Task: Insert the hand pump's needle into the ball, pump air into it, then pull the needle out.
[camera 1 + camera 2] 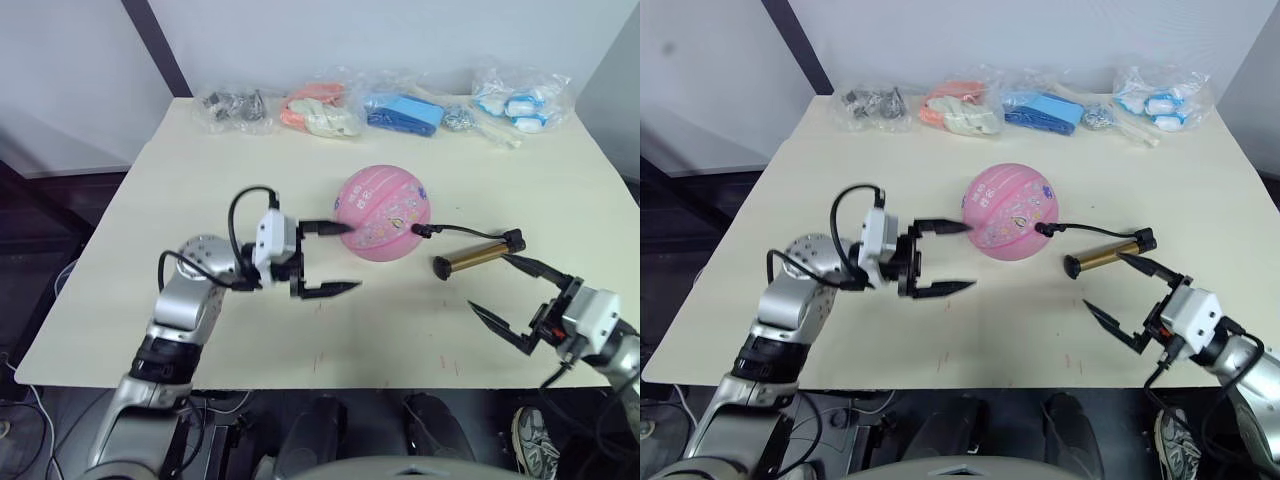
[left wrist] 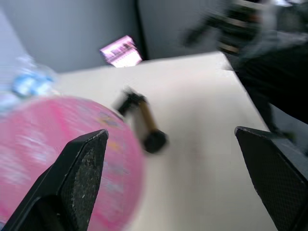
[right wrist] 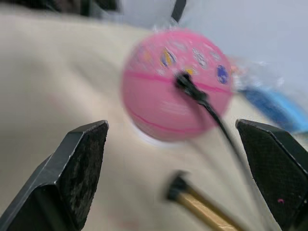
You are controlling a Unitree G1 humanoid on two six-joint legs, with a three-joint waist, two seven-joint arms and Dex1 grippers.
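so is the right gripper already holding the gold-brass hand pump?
No. The right gripper is open, its black fingers spread and apart from the gold-brass hand pump, which lies on the table beside the pink rubber ball.

We've got the ball (image 1: 383, 227) mid-table (image 1: 150, 300), with the pump (image 1: 478, 255) lying just to its right, hose (image 1: 462, 231) running to the ball's right side. Four bags (image 1: 385, 107) line the far edge. Left gripper (image 1: 328, 257) sits just left of the ball, right gripper (image 1: 514, 300) in front of the pump.
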